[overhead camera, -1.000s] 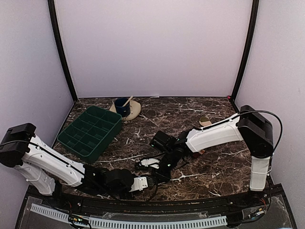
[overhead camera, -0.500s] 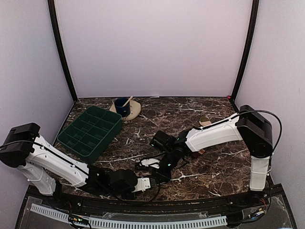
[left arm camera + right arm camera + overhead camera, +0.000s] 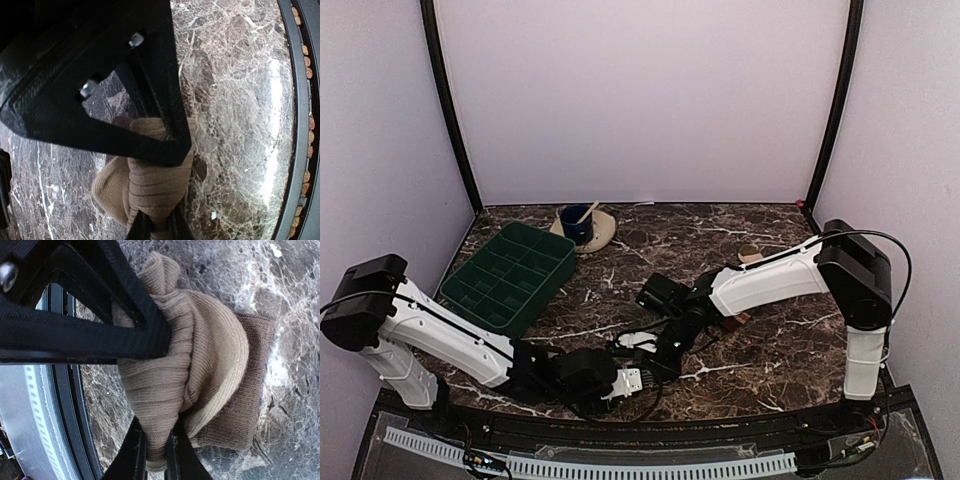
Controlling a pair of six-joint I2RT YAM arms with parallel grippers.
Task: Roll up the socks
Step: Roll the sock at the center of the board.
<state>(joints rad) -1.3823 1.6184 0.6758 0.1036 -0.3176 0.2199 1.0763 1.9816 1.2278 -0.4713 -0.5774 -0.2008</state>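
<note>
The socks (image 3: 200, 375) are bunched into one tan ribbed bundle with a darker brown part at its right side, lying on the marble table (image 3: 770, 340). My right gripper (image 3: 156, 455) is shut on a fold of the bundle. From the other side, the same tan bundle (image 3: 155, 185) is pinched between the narrow fingers of my left gripper (image 3: 156, 227). In the top view the two grippers, left (image 3: 638, 379) and right (image 3: 658, 362), meet near the table's front edge, and the socks are mostly hidden under them. No stripes show.
A green compartment tray (image 3: 510, 275) stands at the left. Behind it is a blue cup with a spoon (image 3: 580, 224) on a saucer. A small tan object (image 3: 750, 253) lies at the back right. The black front rail (image 3: 620, 425) runs just below the grippers.
My left arm has slid right toward the right gripper and its fingers have closed onto the sock bundle. The right arm has stayed where it was, still gripping.
</note>
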